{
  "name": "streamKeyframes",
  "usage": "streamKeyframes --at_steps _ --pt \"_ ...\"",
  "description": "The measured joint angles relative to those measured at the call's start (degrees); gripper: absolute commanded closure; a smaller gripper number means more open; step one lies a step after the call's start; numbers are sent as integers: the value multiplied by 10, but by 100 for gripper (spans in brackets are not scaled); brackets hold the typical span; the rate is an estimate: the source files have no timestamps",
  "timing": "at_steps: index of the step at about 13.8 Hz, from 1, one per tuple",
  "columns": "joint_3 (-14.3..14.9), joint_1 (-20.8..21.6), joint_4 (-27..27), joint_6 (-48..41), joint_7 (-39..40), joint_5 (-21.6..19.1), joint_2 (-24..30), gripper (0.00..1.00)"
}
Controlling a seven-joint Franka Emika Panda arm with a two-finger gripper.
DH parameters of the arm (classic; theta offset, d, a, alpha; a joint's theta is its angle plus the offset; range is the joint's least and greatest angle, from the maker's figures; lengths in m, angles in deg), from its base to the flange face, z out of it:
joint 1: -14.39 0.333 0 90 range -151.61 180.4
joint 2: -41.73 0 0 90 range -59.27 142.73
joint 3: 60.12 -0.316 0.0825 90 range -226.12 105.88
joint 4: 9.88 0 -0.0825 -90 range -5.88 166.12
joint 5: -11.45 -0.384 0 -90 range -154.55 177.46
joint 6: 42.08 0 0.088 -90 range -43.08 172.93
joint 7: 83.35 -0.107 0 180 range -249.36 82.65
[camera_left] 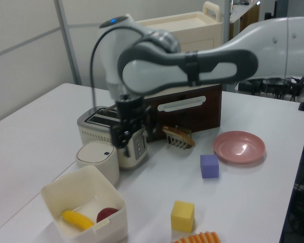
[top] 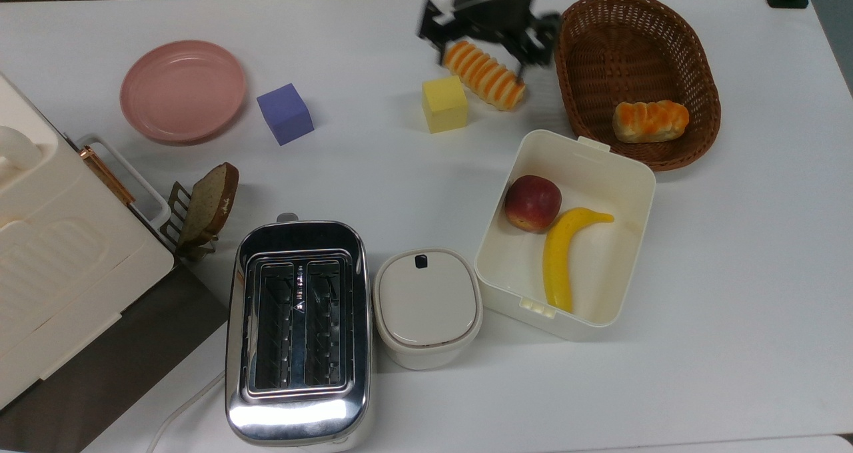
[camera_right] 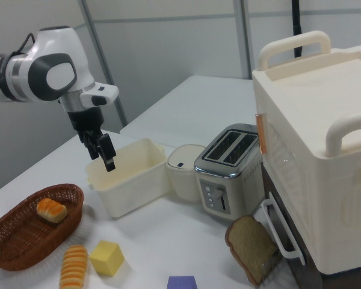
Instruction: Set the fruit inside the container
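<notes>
2 bread rolls (top: 484, 74) (top: 650, 120), 2 cubes (top: 444, 104) (top: 285, 114), 1 banana (top: 560, 256), 1 apple (top: 532, 202)

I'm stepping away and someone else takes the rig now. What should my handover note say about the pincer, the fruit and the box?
Pincer: open, holding nothing, raised above the table near the striped bread roll in the top view, away from the container.
Banana: lying flat inside the cream container, beside the red apple; the left view shows both in there too.
Done: the fruit is in the container and has been let go.
Left: nothing on the placement itself; likely just let the arm finish pulling clear.
</notes>
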Motion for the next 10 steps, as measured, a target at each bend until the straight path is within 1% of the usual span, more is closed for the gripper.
streamKeyframes --at_steps 2,3,6,7,8,10 --pt "1 -29 0 -41 75 -1 16 0" --pt "1 -51 2 -50 110 -1 20 0" --pt "2 -103 11 -51 191 -4 17 0" --pt "2 -131 14 -51 221 -16 15 0" --pt "2 -148 15 -51 233 -24 15 0" --pt "2 -171 15 -50 242 -30 14 0"
